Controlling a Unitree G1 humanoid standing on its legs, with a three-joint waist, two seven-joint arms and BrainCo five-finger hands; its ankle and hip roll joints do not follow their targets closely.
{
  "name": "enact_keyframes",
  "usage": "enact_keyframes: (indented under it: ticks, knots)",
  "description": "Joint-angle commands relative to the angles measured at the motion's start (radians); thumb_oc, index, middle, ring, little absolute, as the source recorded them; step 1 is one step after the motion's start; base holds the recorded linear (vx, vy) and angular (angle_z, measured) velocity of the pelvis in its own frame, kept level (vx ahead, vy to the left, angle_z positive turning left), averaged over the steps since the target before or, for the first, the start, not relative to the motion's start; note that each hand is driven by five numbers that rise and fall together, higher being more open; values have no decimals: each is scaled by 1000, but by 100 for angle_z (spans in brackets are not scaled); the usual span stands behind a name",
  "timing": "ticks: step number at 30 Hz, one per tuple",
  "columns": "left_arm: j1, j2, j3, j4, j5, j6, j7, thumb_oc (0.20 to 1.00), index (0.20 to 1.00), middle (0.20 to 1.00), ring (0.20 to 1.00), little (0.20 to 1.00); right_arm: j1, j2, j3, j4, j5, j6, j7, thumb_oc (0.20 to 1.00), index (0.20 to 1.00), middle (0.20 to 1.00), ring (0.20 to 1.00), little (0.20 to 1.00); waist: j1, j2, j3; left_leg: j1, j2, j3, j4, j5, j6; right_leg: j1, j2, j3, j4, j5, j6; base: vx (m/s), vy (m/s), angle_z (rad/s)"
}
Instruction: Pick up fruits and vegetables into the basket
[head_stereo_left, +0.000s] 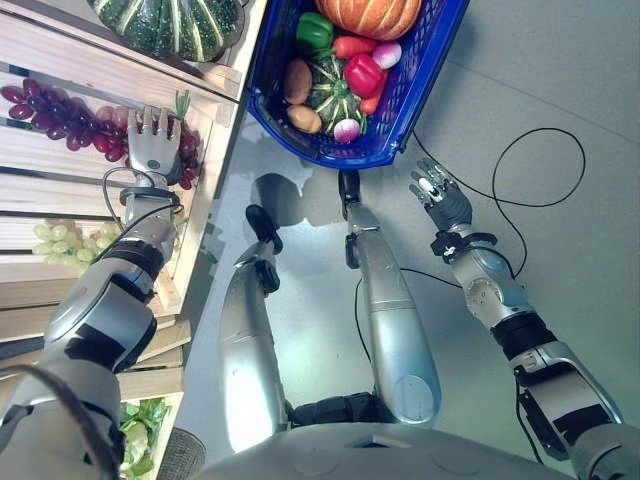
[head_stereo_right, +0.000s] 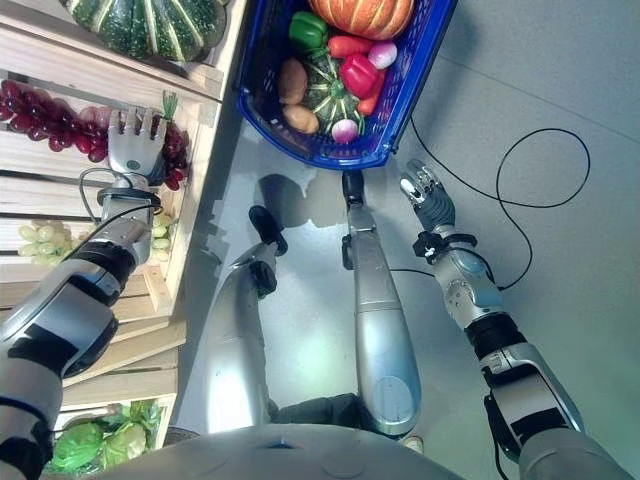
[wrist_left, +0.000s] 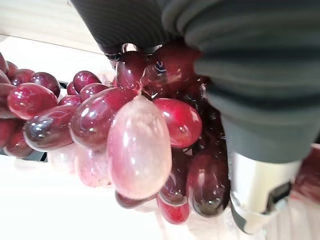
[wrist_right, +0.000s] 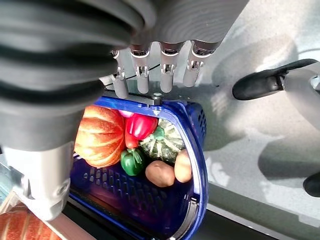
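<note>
Risk first: red grapes (head_stereo_left: 60, 118) soft and loosely bunched, likely to shed or burst under a hard squeeze, or to drag off the wooden shelf (head_stereo_left: 70, 195) and drop short of the basket (head_stereo_left: 420, 90). Left hand (head_stereo_left: 152, 143) laid over the bunch on the shelf, fingers straight, nothing gripped yet. Right hand (head_stereo_left: 440, 197) relaxed and empty above the floor, near the basket rim. Basket already holding a pumpkin (head_stereo_left: 370, 15), peppers, small squash, potatoes, radishes. Green grapes (head_stereo_left: 55, 243) lower on the shelf.

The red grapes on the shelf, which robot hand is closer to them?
Left. The left hand lies on the red grapes on the wooden shelf, fingers straight. The right hand hangs over the floor beside the blue basket, away from them.
</note>
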Motion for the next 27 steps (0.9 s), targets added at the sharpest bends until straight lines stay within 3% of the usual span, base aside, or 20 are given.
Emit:
enact_keyframes:
  ticks: [1, 2, 3, 4, 5, 16, 23, 24, 27]
  knots:
    - [37, 25, 43, 71, -41, 68, -36, 1000, 1000, 1000, 1000, 1000, 53, 13, -2, -103, 39, -45, 2, 1000, 1000, 1000, 1000, 1000, 12, -16, -30, -33, -42, -31, -39, 64, -34, -2, 51, -23, 115, -88, 34, 0, 0, 0]
    - [39, 22, 44, 73, -50, 75, -37, 859, 859, 859, 859, 859, 52, 13, -2, -103, 39, -46, 1, 1000, 1000, 1000, 1000, 1000, 12, -16, -30, -35, -43, -32, -39, 64, -34, -4, 52, -24, 116, -88, 34, 0, 0, 0]
    - [42, 21, 46, 73, -52, 78, -34, 479, 479, 479, 479, 479, 52, 13, -3, -108, 37, -44, -3, 1000, 1000, 1000, 1000, 1000, 13, -17, -30, -36, -44, -33, -39, 64, -34, -5, 52, -24, 117, -88, 34, 0, 0, 0]
    - [44, 21, 49, 73, -57, 78, -31, 416, 416, 416, 416, 416, 52, 13, -3, -112, 38, -43, -5, 1000, 1000, 1000, 1000, 1000, 13, -17, -30, -37, -44, -34, -39, 64, -33, -7, 52, -25, 117, -88, 34, 0, 0, 0]
    - [43, 21, 49, 74, -56, 76, -30, 200, 200, 200, 200, 200, 51, 12, -3, -114, 39, -44, -6, 1000, 1000, 1000, 1000, 1000, 13, -17, -30, -38, -44, -34, -39, 65, -33, -7, 52, -25, 116, -88, 34, 0, 0, 0]
    - [54, 47, 90, 36, -40, 113, 73, 200, 200, 200, 200, 200, 57, 0, -16, -161, 34, -77, 5, 1000, 1000, 1000, 1000, 1000, 21, -14, -30, -35, -46, -38, -58, 74, -35, -2, 48, -29, 98, -84, 32, 0, 0, 0]
    - [92, 80, 143, -47, -62, 90, 161, 200, 200, 200, 200, 200, 91, -19, -32, -254, -46, -100, 60, 1000, 1000, 1000, 1000, 1000, 26, -13, -30, 13, -51, -37, -82, 79, -37, 44, 43, -30, 72, -82, 33, -9, 4, 0]
    - [101, 95, 168, -78, -61, 74, 192, 200, 200, 200, 200, 200, 90, -29, -38, -287, -70, -101, 73, 1000, 1000, 1000, 1000, 1000, 29, -11, -30, 16, -52, -29, -101, 112, -31, 46, 40, -35, 53, -52, 27, -61, 23, 1]
    - [120, 116, 202, -136, -76, 33, 246, 200, 200, 200, 200, 200, 98, -47, -45, -339, -112, -88, 100, 1000, 1000, 1000, 1000, 1000, 36, -7, -30, 59, -55, -27, -117, 114, -31, 86, 35, -41, 41, -54, 27, -18, 19, 2]
